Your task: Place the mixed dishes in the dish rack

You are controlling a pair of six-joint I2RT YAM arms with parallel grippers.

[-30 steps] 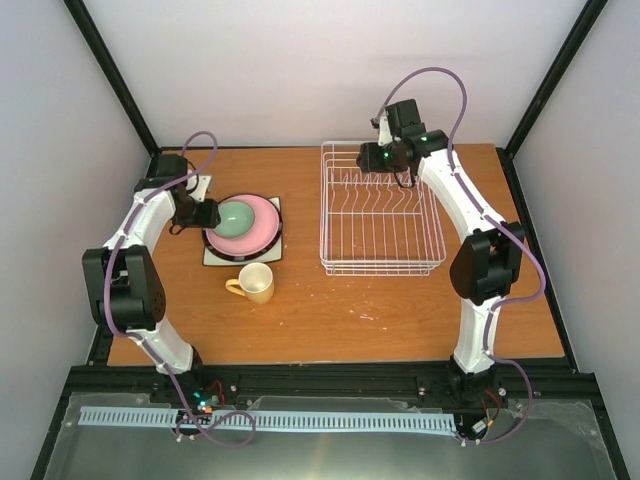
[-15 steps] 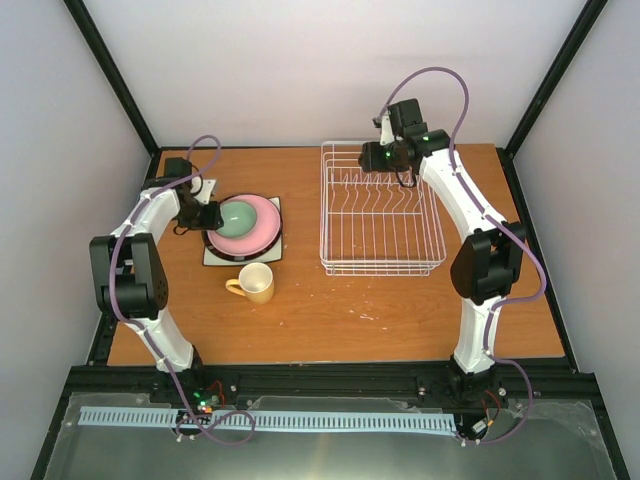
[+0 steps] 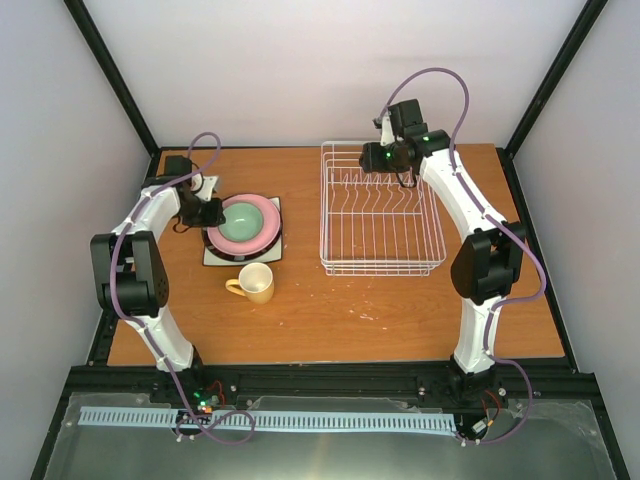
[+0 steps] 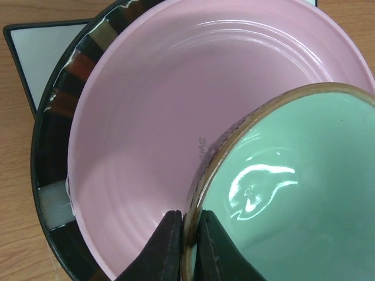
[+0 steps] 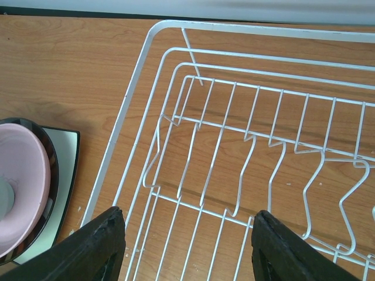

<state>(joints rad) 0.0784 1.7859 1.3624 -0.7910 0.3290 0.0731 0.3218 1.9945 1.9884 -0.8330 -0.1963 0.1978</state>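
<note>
The mint-green bowl (image 3: 243,222) sits in the pink plate (image 3: 262,232). That plate lies on the black-rimmed plate (image 3: 214,246), which lies on the white square plate (image 3: 240,257). My left gripper (image 3: 210,212) is shut on the bowl's left rim. In the left wrist view the fingers (image 4: 167,246) pinch the brown rim of the bowl (image 4: 293,187) over the pink plate (image 4: 140,129). The yellow mug (image 3: 256,284) stands in front of the stack. My right gripper (image 3: 376,156) is open and empty above the far-left corner of the white wire dish rack (image 3: 380,212). The flower-marked plate is out of view.
The rack (image 5: 234,146) has nothing in it, and its upright tines run across the far half. A small white flat piece (image 3: 204,184) is part of my left gripper's mount. Black frame posts and pale walls close in the table on three sides.
My left arm has raised its elbow and shifted the wrist slightly back and right at the bowl's rim. The right arm has barely moved.
</note>
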